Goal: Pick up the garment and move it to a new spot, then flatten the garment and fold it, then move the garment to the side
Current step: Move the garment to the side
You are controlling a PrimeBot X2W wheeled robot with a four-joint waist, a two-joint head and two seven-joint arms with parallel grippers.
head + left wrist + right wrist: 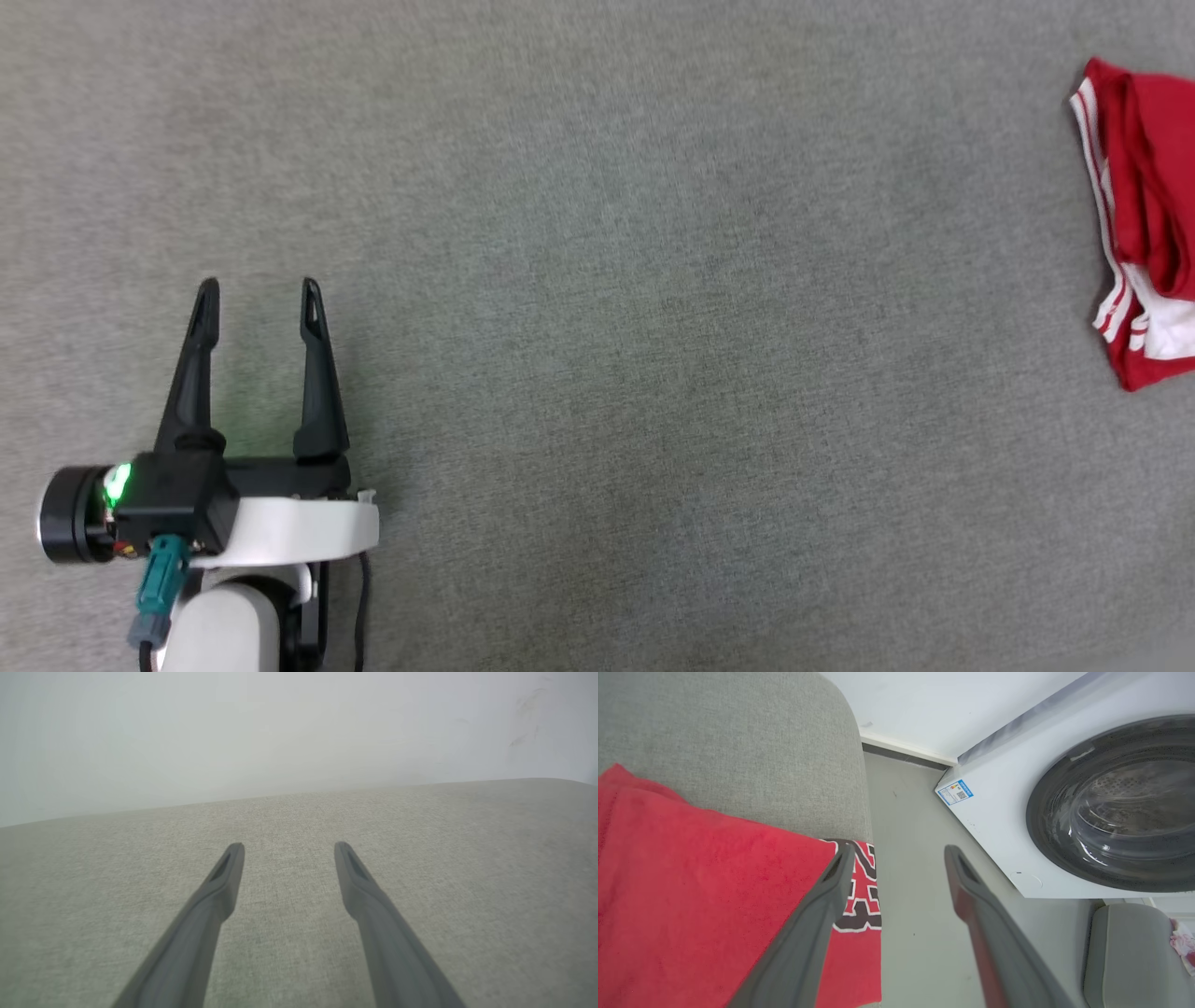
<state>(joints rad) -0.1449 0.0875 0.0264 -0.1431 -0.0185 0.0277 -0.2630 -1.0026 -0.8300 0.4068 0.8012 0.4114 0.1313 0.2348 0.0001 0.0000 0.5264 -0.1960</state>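
Note:
The garment (1146, 224), a red shirt with white sleeve cloth and red-and-white striped trim, lies bunched at the far right edge of the grey fabric surface (597, 280). In the right wrist view the garment (691, 896) is spread red over the surface's edge, black white-outlined lettering hanging over the side. My right gripper (899, 851) stands open just above it, nothing between its fingers, the left finger over the cloth's edge. At the lower left my left gripper (260, 285) is open and empty, far from the garment; its fingers (229, 877) hover over bare fabric.
A white front-loading washing machine (1064, 802) with a dark round door stands beside the surface across a strip of grey floor (915, 858). A grey cushioned seat (1125, 952) sits at the lower right. A pale wall (280, 732) rises behind the surface.

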